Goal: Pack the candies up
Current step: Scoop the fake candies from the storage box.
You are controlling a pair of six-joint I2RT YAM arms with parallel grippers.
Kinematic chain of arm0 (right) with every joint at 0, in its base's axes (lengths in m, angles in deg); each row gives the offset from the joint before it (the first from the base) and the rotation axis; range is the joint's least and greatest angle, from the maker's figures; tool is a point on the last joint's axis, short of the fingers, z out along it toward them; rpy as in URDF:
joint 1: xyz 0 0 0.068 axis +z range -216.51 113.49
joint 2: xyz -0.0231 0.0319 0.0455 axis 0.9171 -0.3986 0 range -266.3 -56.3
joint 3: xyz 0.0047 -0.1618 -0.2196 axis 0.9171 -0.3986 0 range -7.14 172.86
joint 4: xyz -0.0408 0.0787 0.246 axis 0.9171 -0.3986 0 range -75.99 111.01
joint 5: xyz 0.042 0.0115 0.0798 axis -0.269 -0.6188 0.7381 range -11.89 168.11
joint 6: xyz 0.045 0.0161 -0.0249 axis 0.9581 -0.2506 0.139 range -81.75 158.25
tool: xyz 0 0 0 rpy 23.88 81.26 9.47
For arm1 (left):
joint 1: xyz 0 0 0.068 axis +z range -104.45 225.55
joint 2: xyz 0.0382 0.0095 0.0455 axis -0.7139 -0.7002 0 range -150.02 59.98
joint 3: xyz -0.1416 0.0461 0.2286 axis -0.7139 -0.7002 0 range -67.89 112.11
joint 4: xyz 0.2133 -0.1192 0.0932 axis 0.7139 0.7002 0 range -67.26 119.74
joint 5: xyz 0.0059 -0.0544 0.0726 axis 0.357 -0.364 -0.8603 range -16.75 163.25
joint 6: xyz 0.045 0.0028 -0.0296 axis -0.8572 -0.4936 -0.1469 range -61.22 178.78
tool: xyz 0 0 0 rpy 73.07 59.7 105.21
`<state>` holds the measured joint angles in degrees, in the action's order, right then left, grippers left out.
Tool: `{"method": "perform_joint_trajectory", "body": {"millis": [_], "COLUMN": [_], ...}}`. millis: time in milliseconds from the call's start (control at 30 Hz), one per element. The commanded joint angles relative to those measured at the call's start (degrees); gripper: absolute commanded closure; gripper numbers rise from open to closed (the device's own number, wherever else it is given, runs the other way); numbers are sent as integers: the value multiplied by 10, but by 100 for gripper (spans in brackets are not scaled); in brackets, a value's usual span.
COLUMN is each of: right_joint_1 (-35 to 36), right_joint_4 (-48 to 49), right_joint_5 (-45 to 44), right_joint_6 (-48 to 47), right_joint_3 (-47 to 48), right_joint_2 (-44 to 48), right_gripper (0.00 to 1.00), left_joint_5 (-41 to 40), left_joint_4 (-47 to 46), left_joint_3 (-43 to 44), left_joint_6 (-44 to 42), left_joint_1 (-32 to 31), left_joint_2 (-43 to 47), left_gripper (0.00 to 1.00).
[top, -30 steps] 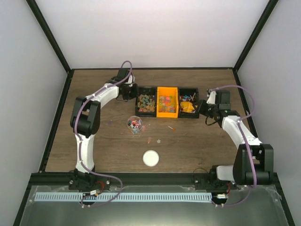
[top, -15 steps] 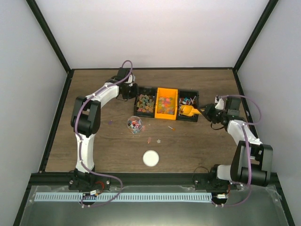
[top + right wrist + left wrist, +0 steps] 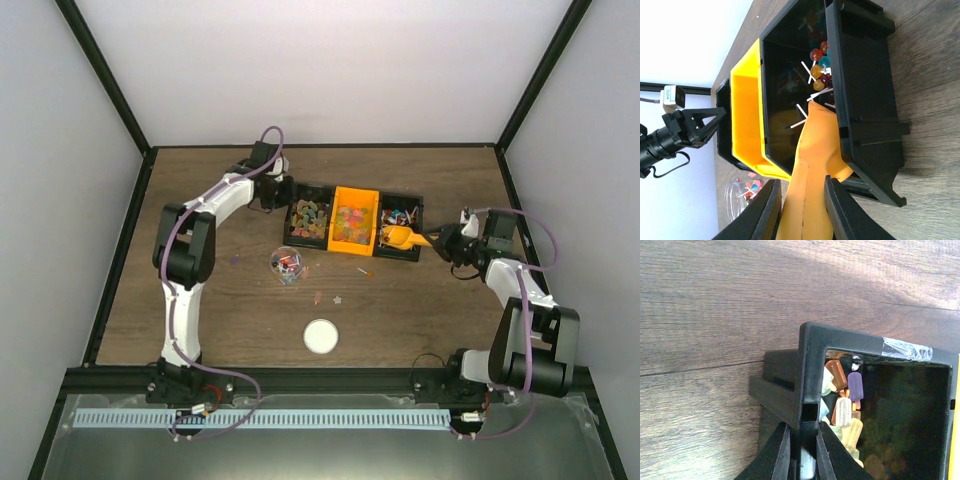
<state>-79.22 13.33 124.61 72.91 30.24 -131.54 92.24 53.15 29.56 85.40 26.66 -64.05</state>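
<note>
Three bins stand in a row at the middle of the table, touching side by side: a black left bin, a yellow bin and a black right bin. The candies are mostly in these bins: pale, orange and purple gummies are piled in the left bin, mixed small sweets fill the yellow bin, and round red, orange and teal pieces on thin white sticks lie at the far end of the right bin. A few more sit in a clear jar just in front of the left bin, and some stray pieces lie on the wood between the bins and the white lid, which lies flat nearer the arm bases. The left gripper is clamped on the left bin's outer wall near its corner, one finger on each side of the rim. The right gripper is closed narrowly on the handle of an orange scoop. The scoop's bowl reaches over the near wall of the right bin, and its tip lies among the white sticks.
</note>
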Motion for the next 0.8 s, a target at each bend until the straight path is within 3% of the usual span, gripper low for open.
{"method": "perform_joint_trajectory", "body": {"millis": [0, 767], "right_joint_1": [15, -26], "right_joint_4": [-47, -46], "right_joint_5": [129, 154], "right_joint_6": [11, 13], "right_joint_3": [14, 1], "right_joint_2": [10, 49], "right_gripper": [99, 99], "left_joint_5": [45, 46], "left_joint_4": [-1, 0], "left_joint_3": [20, 24], "left_joint_6": [43, 42], "left_joint_1": [-18, -18], "left_joint_2": [-27, -28], "left_gripper": [88, 88]}}
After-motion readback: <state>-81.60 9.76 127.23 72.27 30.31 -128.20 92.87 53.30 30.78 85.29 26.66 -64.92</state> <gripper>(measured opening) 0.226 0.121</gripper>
